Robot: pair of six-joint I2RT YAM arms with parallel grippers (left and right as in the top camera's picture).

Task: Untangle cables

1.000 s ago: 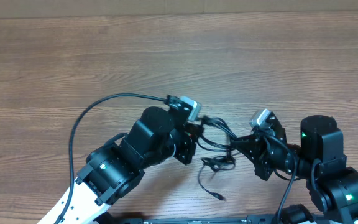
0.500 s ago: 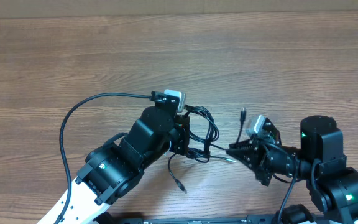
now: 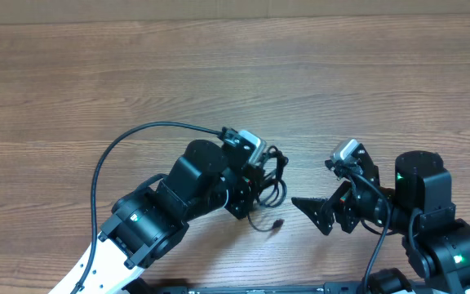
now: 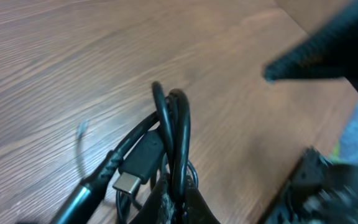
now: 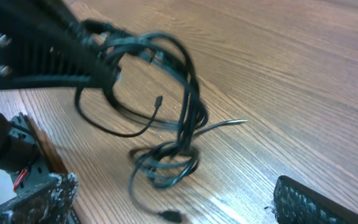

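Observation:
The cables [image 3: 272, 175] are a bundle of thin black cords, and my left gripper [image 3: 257, 184] is shut on them. In the left wrist view a loop of the cables [image 4: 174, 124] stands up from between the left gripper's pads [image 4: 194, 208], with a flat metal plug [image 4: 133, 177] beside it. In the right wrist view the cables [image 5: 182, 118] hang from the left gripper [image 5: 101, 68], and their lower coil and a plug tip [image 5: 171, 216] dangle above the table. My right gripper [image 3: 315, 214] stands open and empty just to the right of the bundle, not touching it.
The wooden table [image 3: 235, 82] stretches far back and to both sides. A thicker black wire [image 3: 117, 151] arcs out from the left arm over the table. Both arm bases crowd the near edge.
My right gripper has let go of the cord it was pulling, opened wide and drawn back slightly. The left gripper still holds the bundle, which now hangs slack.

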